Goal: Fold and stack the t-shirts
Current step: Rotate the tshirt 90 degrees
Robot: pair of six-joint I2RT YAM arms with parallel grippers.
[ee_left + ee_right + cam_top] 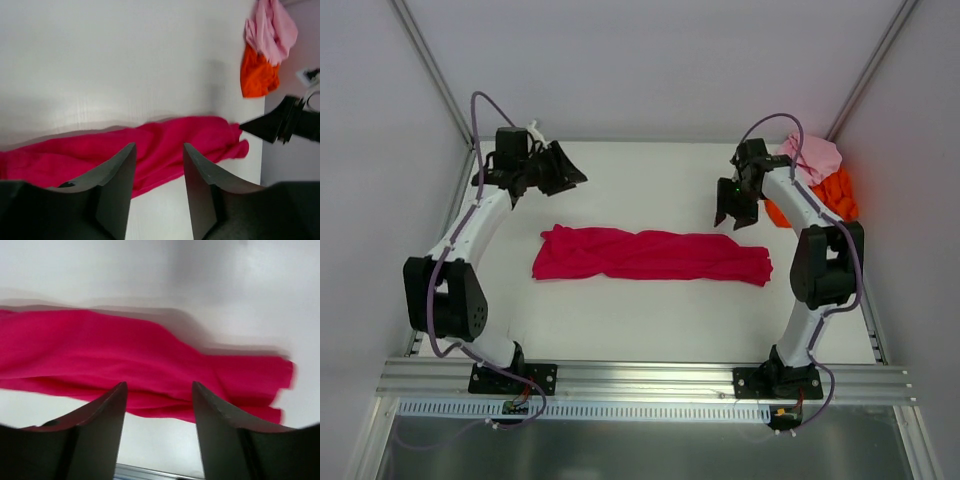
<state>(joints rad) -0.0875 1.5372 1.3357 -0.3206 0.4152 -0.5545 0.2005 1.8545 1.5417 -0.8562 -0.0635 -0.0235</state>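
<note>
The crimson-magenta t-shirt (650, 256) lies as a long rumpled band across the middle of the table, also seen in the left wrist view (150, 150) and the right wrist view (125, 360). The pale pink t-shirt (812, 157) and the bright orange t-shirt (835, 195) are bunched at the far right corner, the pink one (272, 30) over the orange one (257, 75). My left gripper (558, 170) hangs open above the table behind the band's left end, holding nothing (159, 150). My right gripper (732, 212) hangs open just behind the band's right end, empty (159, 390).
White walls close in the table on the left, back and right. An aluminium rail (640, 380) runs along the near edge where both arm bases are bolted. The right arm's elbow (830, 260) stands next to the orange and pink pile.
</note>
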